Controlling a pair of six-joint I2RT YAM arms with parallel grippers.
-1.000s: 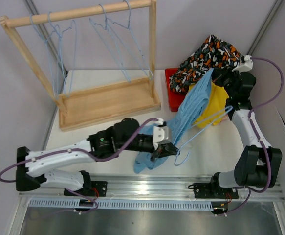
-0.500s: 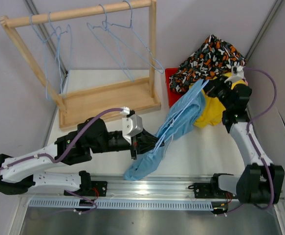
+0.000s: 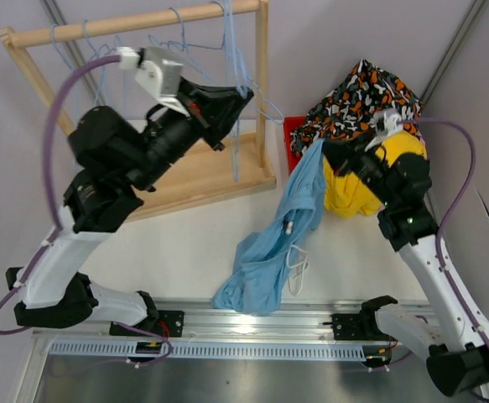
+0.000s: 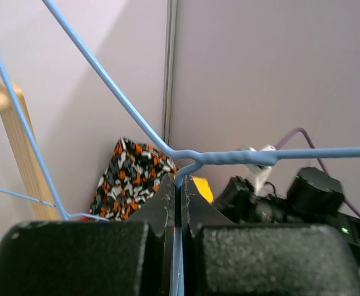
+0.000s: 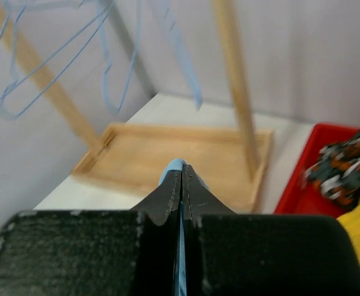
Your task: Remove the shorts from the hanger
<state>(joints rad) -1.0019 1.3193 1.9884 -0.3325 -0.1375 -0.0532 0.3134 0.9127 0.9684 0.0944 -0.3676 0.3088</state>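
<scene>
Top cam looks down on table [image 3: 185, 243]; wrist cams close behind jaws; all share rack [image 3: 263, 92].

rack [image 3: 195, 172]: matt wood | hanger [image 4: 229, 158]: smooth coated wire | blue shorts [image 3: 303, 189]: limp cloth

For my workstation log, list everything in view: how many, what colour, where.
rack: one, pale wood, back left of the table
hangers: several, count unclear, light blue wire, at the rack's rail
bin: one, red, right of the rack
patterned shorts: one, black-orange-white, piled over the bin
yellow shorts: one, yellow, by the bin
blue shorts: one, light blue, draped from the right end effector onto the table
table: one, white, under everything
left end effector: one, black, shut on a hanger near the rail
right end effector: one, black, shut on the blue shorts
</scene>
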